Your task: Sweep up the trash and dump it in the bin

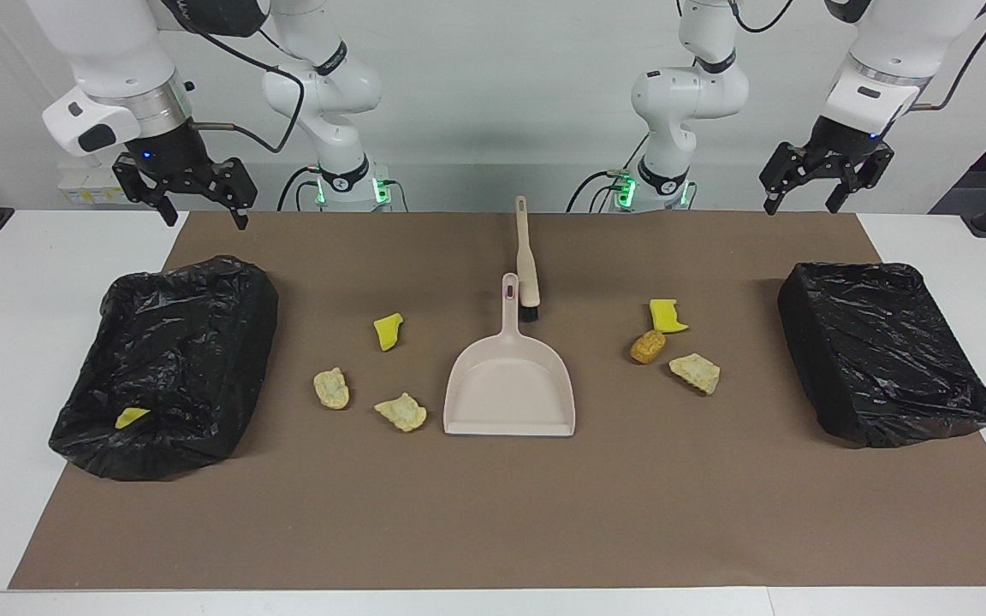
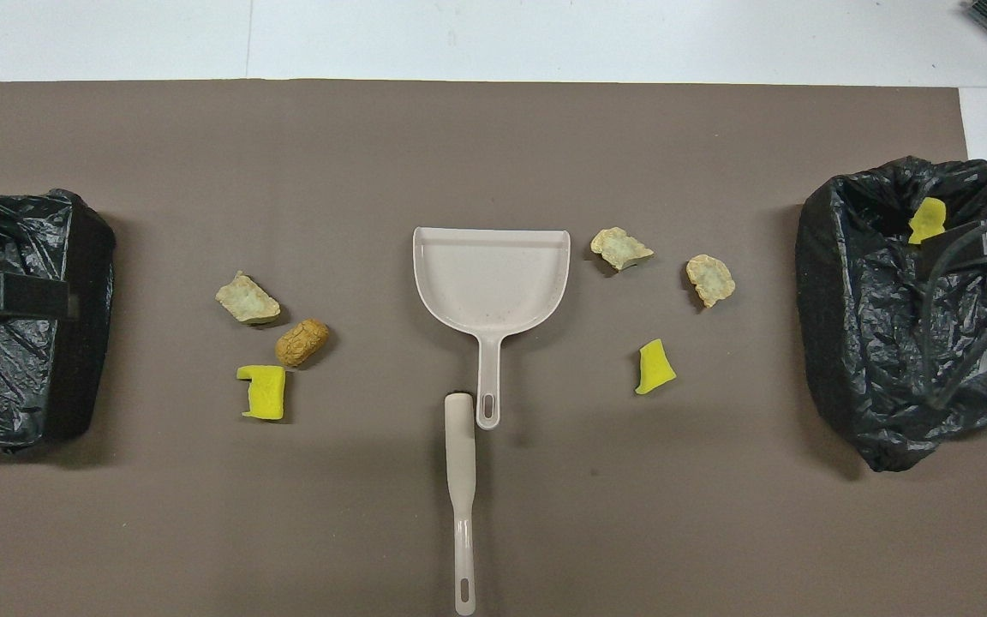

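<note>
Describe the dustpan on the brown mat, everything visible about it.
The beige plastic dustpan lies flat and empty at the middle of the brown mat, its open lip pointing away from the robots and its slim handle, with a hanging hole, toward them. The beige brush with black bristles lies beside the handle's end. No trash lies in it; neither gripper is near.

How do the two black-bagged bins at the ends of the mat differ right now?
The bin at the right arm's end holds a yellow wedge; the bin at the left arm's end shows no trash inside. The first one's bag is loose and rumpled, with a rounded outline; the second's is drawn tighter, giving a boxier shape. Both are lined in glossy black plastic and rest on the brown mat.
</note>
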Motion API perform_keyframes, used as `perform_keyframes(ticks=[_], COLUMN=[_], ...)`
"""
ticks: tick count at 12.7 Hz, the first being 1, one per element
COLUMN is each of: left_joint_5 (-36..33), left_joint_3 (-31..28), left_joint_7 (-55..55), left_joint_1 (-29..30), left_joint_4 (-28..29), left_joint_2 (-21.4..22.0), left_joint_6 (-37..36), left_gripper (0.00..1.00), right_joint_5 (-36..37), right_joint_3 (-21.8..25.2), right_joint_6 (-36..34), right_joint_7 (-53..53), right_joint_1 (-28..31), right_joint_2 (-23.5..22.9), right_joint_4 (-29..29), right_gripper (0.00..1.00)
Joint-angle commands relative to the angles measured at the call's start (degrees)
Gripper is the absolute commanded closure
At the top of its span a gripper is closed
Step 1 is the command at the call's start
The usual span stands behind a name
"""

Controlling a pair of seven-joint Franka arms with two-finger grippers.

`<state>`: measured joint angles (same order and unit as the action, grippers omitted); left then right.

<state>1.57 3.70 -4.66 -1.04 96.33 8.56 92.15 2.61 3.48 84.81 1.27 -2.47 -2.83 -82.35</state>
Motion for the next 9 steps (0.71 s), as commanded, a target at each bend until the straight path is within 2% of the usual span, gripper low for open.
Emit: perform_keyframes(ticks=[1,6,9], left_joint_5=[1.16,1.33,1.68], left_joint_3=[0.25,0.69,0.69], left_joint_7=[0.26,0.0,0.0], left_joint_1=[0.42,-0.28,-0.37], left_joint_4=[1.67,6.06,6.24], left_joint_2=[1.64,3.92,4.1], left_joint_6=[-0.39,0.31,0.31], left_gripper=[0.0,0.0,0.0], right_joint_5=[-1.37,-1.37,-1.37], right_joint_3=[-0.14,-0.32,-0.49], right_joint_6=[0.62,0.18,0.97], right_joint_7=[0.84,0.49,1.36], right_joint_1=[0.98,0.8,0.71], right_joint_2=[0.37,0.89,0.81], right_joint_4=[-0.71,-1.32,-1.32], right_gripper=[0.0,0.0,0.0])
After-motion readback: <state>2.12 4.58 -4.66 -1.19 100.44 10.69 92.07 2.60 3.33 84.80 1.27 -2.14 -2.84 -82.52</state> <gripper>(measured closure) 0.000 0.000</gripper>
